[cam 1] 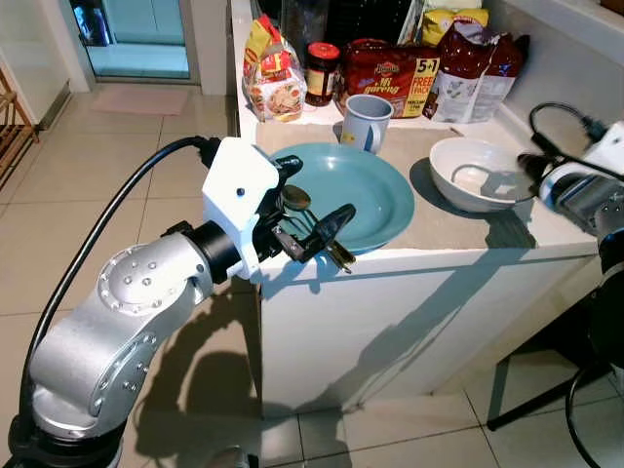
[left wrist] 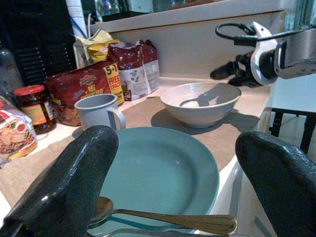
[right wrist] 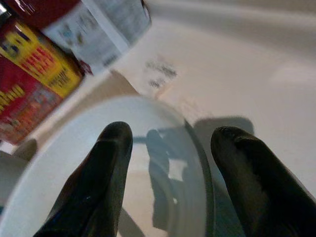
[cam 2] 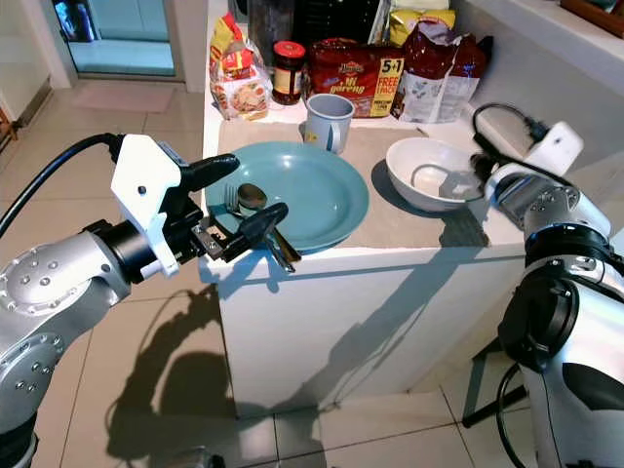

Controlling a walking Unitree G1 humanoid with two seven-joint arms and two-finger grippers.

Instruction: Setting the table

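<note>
A teal plate [cam 1: 363,185] lies on the counter [cam 1: 458,229] near its front left corner. A gold spoon [left wrist: 165,220] and a fork [cam 2: 231,200] rest across the plate's near-left rim. My left gripper [cam 1: 318,191] is open at that rim, one finger on either side of the cutlery handles. A white bowl [cam 1: 476,175] stands to the plate's right, and a grey-blue mug [cam 1: 367,122] stands behind the plate. My right gripper [right wrist: 170,148] is open at the bowl's right rim, with one finger over the inside and one outside.
Food packets [cam 1: 395,76], a jar [cam 1: 321,73] and a noodle bag [cam 1: 274,83] line the counter's back, under a raised ledge. Tiled floor [cam 1: 117,195] stretches to the left towards a doorway. A dark stool leg [cam 1: 546,400] stands at the right beside the counter.
</note>
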